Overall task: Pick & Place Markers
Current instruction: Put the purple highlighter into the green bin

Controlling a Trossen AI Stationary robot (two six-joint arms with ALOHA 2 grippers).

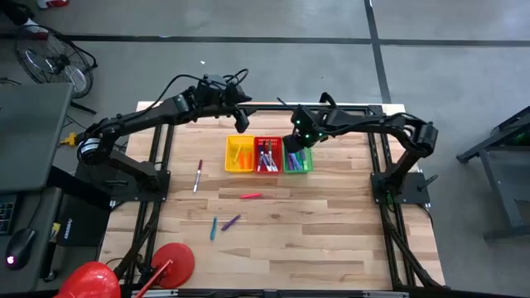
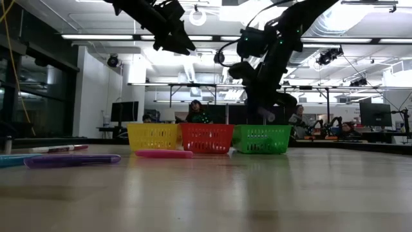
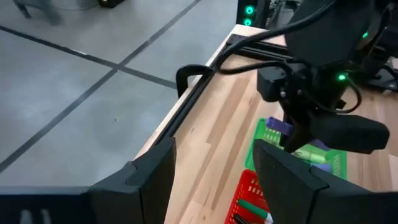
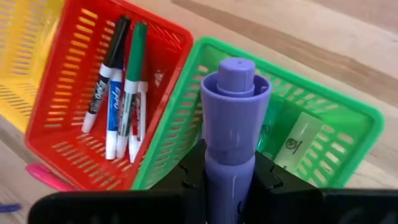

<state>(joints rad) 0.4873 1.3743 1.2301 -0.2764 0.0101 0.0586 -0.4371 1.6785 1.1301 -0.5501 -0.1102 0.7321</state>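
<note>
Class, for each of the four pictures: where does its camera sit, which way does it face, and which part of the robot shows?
High: overhead, facing down; both arms, green basket.
Low: table height, facing level; both arms above the baskets.
Left wrist: on the left arm, facing the table's edge; open left claw.
Right wrist: on the right arm, facing down; right claw holding a purple marker.
Shared: the green basket shows in all four.

I count three mesh baskets: one yellow basket [image 1: 239, 154], one red basket [image 1: 267, 155], one green basket [image 1: 298, 158]. Four loose markers lie on the table [image 1: 331, 240]: white-bodied [image 1: 198, 175], pink [image 1: 250, 196], teal [image 1: 214, 228], purple [image 1: 231, 222]. One purple marker [image 4: 231, 134] sits between my right gripper's fingers [image 4: 186, 180].
</note>
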